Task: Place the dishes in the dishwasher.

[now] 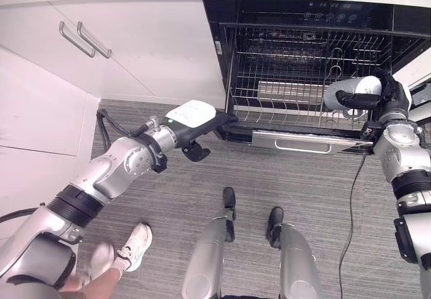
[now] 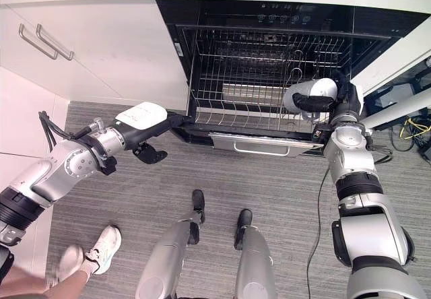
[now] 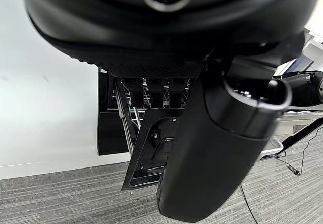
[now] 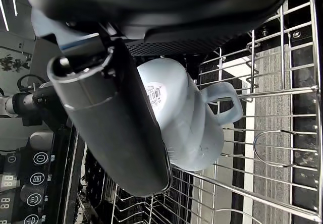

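Hanging over the right side of the pulled-out dishwasher rack (image 1: 296,100): one pale blue mug (image 1: 345,95), carried on its side in the right hand (image 1: 377,100). Long axis roughly level, running across the rack from the robot's right toward its left; handle (image 4: 224,100) turned toward the rack wires, seen plainly in the right wrist view. Thumb laid along the mug's wall, fingers opening on the far side, so grasp judged to be releasing. Whether mug is resting on the wires cannot be told (contact point hidden by the hand). Coming move judged to turn on this: mug lies directly ahead of and within the right hand, above the tines, and is being let go.

Left hand (image 1: 195,134) well apart from the mug, reaching to the rack's left front corner; fingers extended toward the rack frame, whether gripping it cannot be told from the left wrist view. Right hand plainly the nearer, being the carrier.

Count: one mug, one rack drawn out, one dishwasher (image 1: 310,16) with control panel along the top edge. No other dishes made out in the rack. White cabinet doors (image 1: 135,43) with two bar handles (image 1: 84,40) to the left. One person's two shoes on the grey floor (image 1: 269,178) near the left arm.
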